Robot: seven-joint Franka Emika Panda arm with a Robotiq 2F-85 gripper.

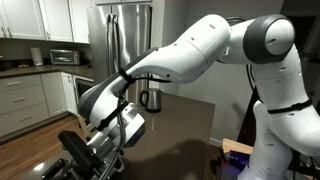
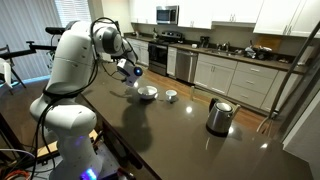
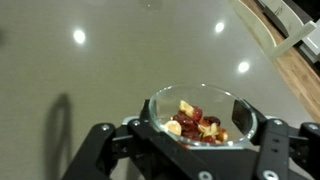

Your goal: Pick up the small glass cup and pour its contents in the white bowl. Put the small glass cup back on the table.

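The small glass cup (image 3: 197,103), clear and holding red and yellow bits, sits upright between my fingers (image 3: 246,113) in the wrist view. My gripper (image 3: 200,128) is shut on it and holds it above the dark brown table (image 3: 110,60). In an exterior view the gripper (image 2: 128,68) hangs up and to the left of the white bowl (image 2: 147,92), apart from it. In an exterior view the gripper (image 1: 124,124) is low at the left, and the bowl is hidden behind the arm.
A small pale dish (image 2: 171,96) stands just right of the bowl. A steel kettle (image 2: 219,116) with a black handle stands farther along the table, the same kettle (image 1: 150,98) showing behind my arm. Kitchen counters (image 2: 230,62) run behind.
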